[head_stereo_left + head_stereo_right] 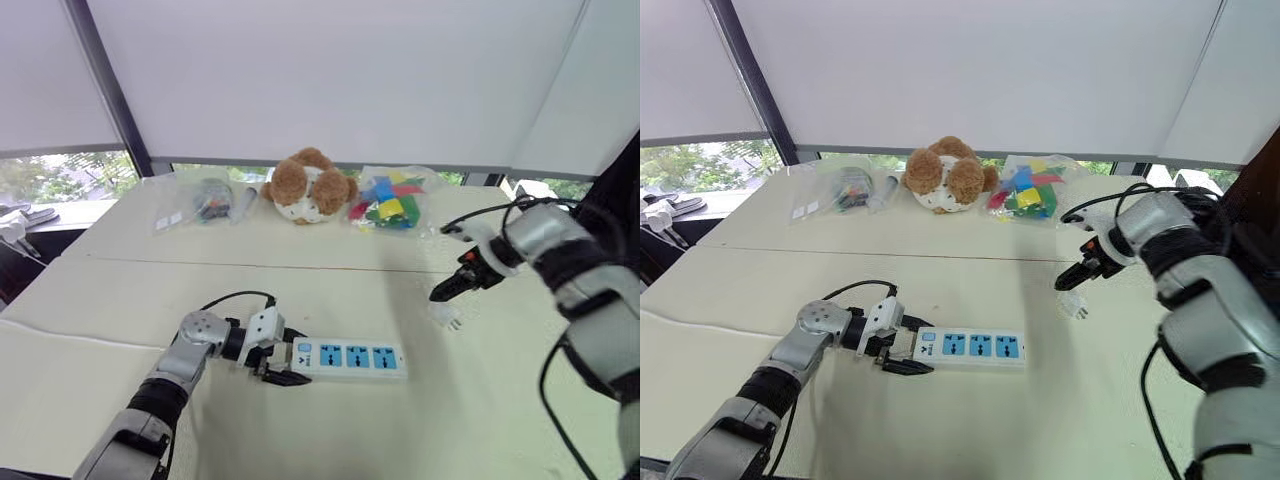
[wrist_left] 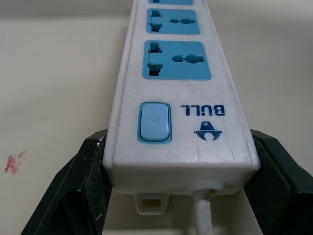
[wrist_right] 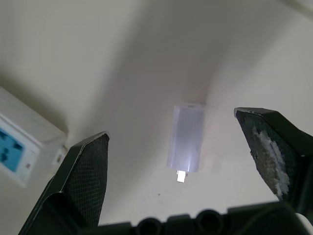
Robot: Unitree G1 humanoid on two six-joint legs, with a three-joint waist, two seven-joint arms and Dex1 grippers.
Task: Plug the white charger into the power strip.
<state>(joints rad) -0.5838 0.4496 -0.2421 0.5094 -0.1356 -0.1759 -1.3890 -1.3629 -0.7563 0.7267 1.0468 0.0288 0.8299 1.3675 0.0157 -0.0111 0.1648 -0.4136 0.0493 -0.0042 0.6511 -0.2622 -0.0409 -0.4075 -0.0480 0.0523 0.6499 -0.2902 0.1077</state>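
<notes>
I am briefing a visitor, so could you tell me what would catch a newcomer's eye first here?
The left gripper is shut on the switch end of the white power strip on the table. To its right, the open right gripper hangs above the small white charger. A brown teddy bear sits at the far edge.

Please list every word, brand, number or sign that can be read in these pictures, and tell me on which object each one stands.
"BULL": blue letters with a small logo beside them, on the white power strip, near its cord end.
Power symbol: on the blue switch of the strip.
White labels on the clear bag: too small to read.
White charger: no text can be seen on it.
</notes>
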